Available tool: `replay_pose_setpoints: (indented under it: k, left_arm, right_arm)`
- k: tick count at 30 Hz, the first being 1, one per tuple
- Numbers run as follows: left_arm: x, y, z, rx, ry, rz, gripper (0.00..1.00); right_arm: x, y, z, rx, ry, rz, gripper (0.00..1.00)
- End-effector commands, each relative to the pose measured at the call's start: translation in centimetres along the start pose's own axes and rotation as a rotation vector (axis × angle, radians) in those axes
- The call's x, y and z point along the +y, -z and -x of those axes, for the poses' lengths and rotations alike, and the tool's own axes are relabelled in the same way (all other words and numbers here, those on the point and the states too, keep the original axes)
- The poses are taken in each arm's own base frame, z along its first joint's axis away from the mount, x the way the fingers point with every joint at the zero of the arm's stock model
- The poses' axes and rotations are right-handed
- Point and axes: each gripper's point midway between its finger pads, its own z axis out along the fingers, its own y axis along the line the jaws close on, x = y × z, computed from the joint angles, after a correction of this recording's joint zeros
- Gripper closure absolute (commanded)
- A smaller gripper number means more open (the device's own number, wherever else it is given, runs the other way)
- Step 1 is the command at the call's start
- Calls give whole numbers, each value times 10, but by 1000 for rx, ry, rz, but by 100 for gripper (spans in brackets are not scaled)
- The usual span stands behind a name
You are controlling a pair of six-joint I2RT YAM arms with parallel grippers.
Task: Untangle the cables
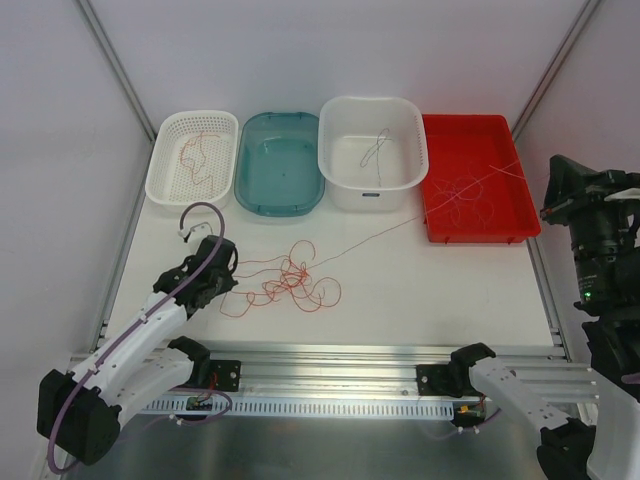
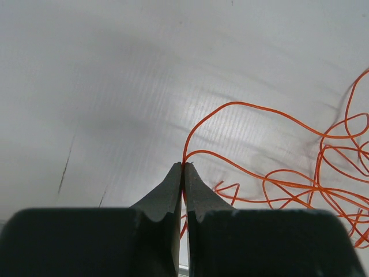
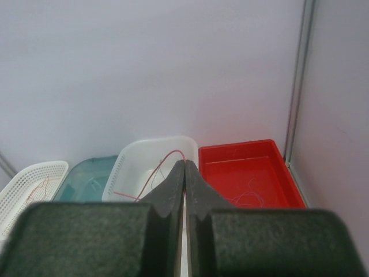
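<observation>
Seen from above, a white table [image 1: 430, 290] holds a loose tangle of thin red cables [image 1: 290, 285] left of centre, in the open between the arms and a row of four containers. One long strand [image 1: 400, 228] leaves the tangle and runs right and away, up over the red tray [image 1: 520, 225] at the far right, where more thin wires curl.

Left of that tray stands a white tub [image 1: 335, 120] with a pale grey wire [image 1: 376, 155] in it, then a teal tray [image 1: 250, 200], then a white basket [image 1: 165, 165] holding a red wire [image 1: 197, 155].

The left gripper [image 1: 228, 262] is low over the table at the tangle's left edge. In its wrist view the jaws are together, clamped on one orange loop at the tips, with the rest of the tangle lying to the right.

The right gripper [image 3: 184, 163] is raised high at the far right, facing the containers. Its jaws are together. A fine red strand [image 3: 164, 157] arcs from their tips; I cannot tell whether it is pinched.
</observation>
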Motion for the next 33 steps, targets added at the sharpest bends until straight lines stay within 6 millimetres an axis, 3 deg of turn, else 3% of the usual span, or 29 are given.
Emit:
replay_pose_setpoints:
  k: [1,7,12,17,20,22,24,26,27,29,30,31,33]
  left_arm:
    - [8,8,19,-43,14,39,100]
    - [16,27,56,-120,-59,76,100]
    - [39,41,96,-204,-193,217,100]
    - [55,37,106,-198,-286,336,100]
    - [49,32,100,-170,-276,297,100]
    - [30,29,93,-144,-258,185,100]
    - [14,27,87,-133,-273,74,100]
    - [-15,32,85,-154,-262,-106,97]
    - [-20,30,78,-147,-273,-151,94]
    - [-39,38,77,-178,-264,-277,92]
    - [-41,35,71,-170,-268,-296,92]
    - [-43,38,71,-175,-270,-318,90]
    - [-46,38,67,-169,-287,-338,89]
  right_arm:
    - [-18,2,39,-117,0,-100,99]
    - [-28,7,75,-202,24,-152,99]
    - [-28,2,92,-229,51,-166,99]
    - [-28,4,101,-253,46,-165,99]
    - [-22,-1,86,-206,58,-132,99]
    - [-10,-9,63,-132,57,-77,99]
    - [6,-19,24,-19,43,-2,99]
    - [21,-28,-12,86,23,61,99]
    - [32,-34,-56,203,23,108,99]
    - [45,-35,-107,328,-41,150,99]
    - [48,-36,-156,440,-54,154,99]
    - [57,-30,-184,518,-91,193,99]
    - [57,-20,-231,632,-121,181,97]
